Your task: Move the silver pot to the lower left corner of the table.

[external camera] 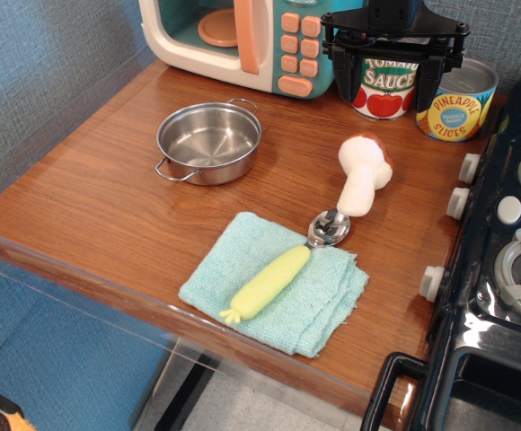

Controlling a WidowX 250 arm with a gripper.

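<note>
The silver pot [209,142] stands upright and empty on the reddish-brown table [90,206], left of the middle, its two wire loop handles pointing front-left and back-right. My black gripper [393,76] hangs at the back right, in front of the two cans and well right of the pot. Its fingers [349,79] stand spread apart with nothing between them.
A toy microwave [242,40] stands at the back. A tomato sauce can [384,88] and a pineapple slices can [458,101] stand behind the gripper. A plush mushroom [363,173], a yellow-handled spoon [283,265] and a teal cloth [278,283] lie at centre. A black toy stove [494,269] borders the right.
</note>
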